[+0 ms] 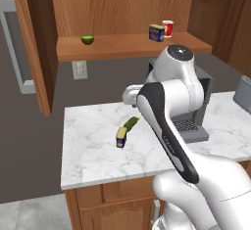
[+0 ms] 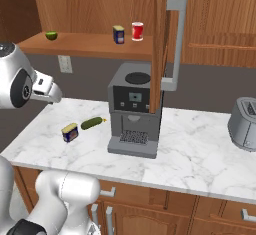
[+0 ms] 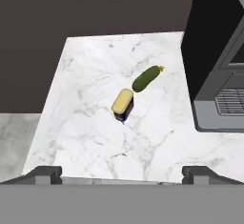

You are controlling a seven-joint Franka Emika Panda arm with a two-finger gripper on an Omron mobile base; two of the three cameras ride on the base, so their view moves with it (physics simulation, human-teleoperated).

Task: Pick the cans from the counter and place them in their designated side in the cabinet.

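Note:
One blue can with a yellow top [image 3: 122, 102] stands on the white marble counter [image 3: 86, 123], touching or nearly touching the tip of a green pickle [image 3: 146, 78]. My gripper [image 3: 122, 175] hovers well above it, open wide with nothing between its fingertips [image 3: 45, 174]. From the base, this can [image 1: 121, 137] [image 2: 70, 132] is near the counter's middle left. A second blue and yellow can [image 1: 156, 32] [image 2: 118, 34] stands on the cabinet shelf [image 1: 117, 47] beside a red-and-white can [image 1: 167, 28]. The cabinet door [image 1: 34, 43] stands open.
A grey coffee machine [image 2: 132, 109] stands on the counter just right of the can and pickle. A toaster [image 2: 244, 124] is at the far right. A lime [image 1: 87, 39] lies on the shelf's left part. The other cabinet door [image 2: 161, 39] juts out above the machine.

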